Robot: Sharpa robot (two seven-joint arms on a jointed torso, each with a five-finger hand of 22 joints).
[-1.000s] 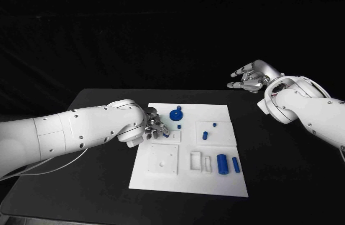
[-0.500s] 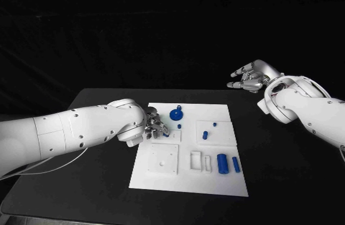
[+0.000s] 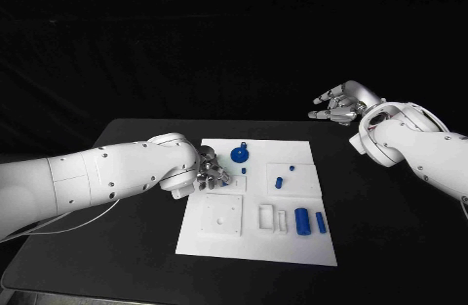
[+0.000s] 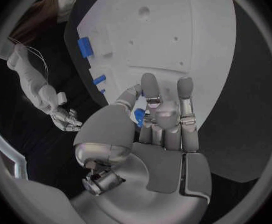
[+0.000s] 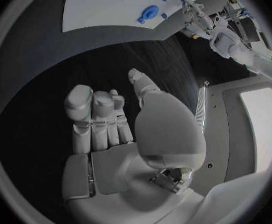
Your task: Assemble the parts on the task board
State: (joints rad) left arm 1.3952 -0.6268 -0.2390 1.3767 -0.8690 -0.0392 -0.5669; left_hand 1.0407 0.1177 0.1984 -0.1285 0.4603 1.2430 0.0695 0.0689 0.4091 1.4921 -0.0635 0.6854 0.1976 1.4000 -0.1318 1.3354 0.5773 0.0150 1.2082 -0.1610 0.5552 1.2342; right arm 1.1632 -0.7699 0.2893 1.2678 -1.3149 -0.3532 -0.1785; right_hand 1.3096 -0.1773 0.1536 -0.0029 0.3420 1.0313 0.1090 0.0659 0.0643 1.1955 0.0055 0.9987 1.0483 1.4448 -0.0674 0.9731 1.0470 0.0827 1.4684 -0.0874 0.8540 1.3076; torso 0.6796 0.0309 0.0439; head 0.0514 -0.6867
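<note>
The white task board [image 3: 255,251] lies in the middle of the table. My left hand [image 3: 209,172] hovers over the board's left side and pinches a small blue part [image 4: 139,117] between thumb and fingers. A round blue part with a peg [image 3: 238,156] stands near the far edge. Two short blue pegs [image 3: 278,182] lie mid-board, and two blue cylinders [image 3: 302,222] lie side by side at the right. My right hand [image 3: 339,105] is raised beyond the table's far right corner, fingers apart and holding nothing [image 5: 111,129].
A square white plate with a hole [image 3: 221,216] and two narrow slots [image 3: 265,217] sit in the board's near half. Black table [image 3: 117,251] surrounds the board on all sides.
</note>
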